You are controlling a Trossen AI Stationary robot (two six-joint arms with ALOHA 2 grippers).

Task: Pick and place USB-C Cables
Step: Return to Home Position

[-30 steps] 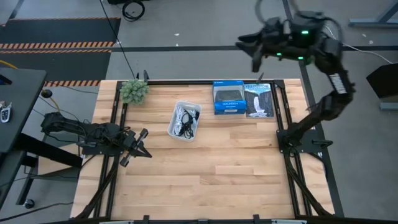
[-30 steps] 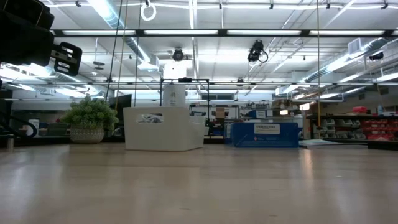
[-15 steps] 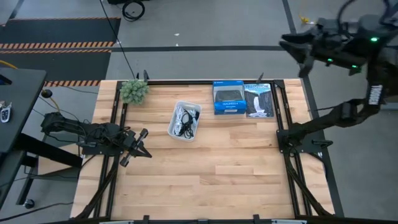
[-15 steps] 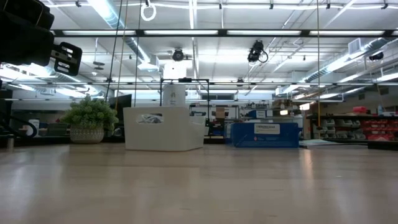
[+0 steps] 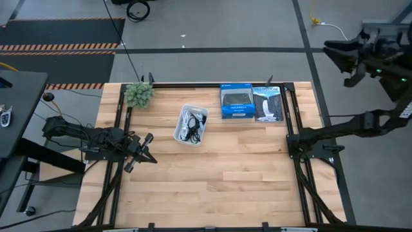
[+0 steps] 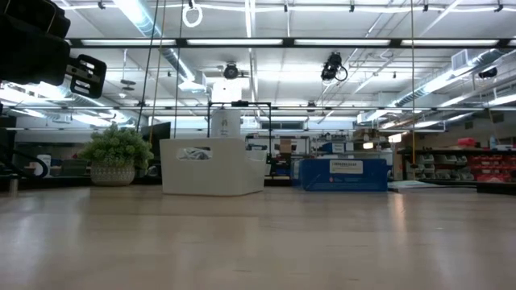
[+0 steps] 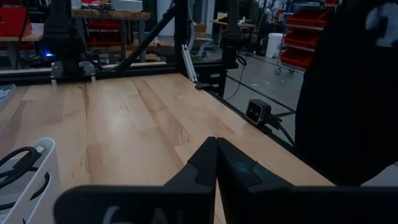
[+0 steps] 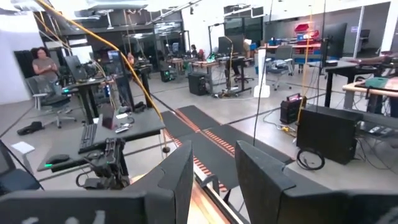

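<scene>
1. Your left gripper sits low at the left edge of the tabletop, about midway along it. In the left wrist view its fingers are pressed together with nothing between them.
2. Your right gripper is off the tabletop, held high beyond the far right corner. In the right wrist view its fingers are spread apart and empty, facing the room's desks and a seated person.
3. The cables lie inside the bin, which stands near the far edge, left of centre. From above you see a tangle of black and white strands; you cannot separate the bundles. A loop of black cable shows over the bin wall in the left wrist view.
4. In the low view the bin's front has a handle opening near its top; the cables show through it.
5. A plant stands at the far left corner, apart from the bin.
6. A blue box lies against the far edge, right of the bin. Its lid has white writing along the top and bottom, too small to read. In the low view its side has a white label line, also unreadable.
7. A thin, dark booklet lies touching the blue box on the right. It shows a pale picture and a line of light writing at its top edge, which you cannot make out.
</scene>
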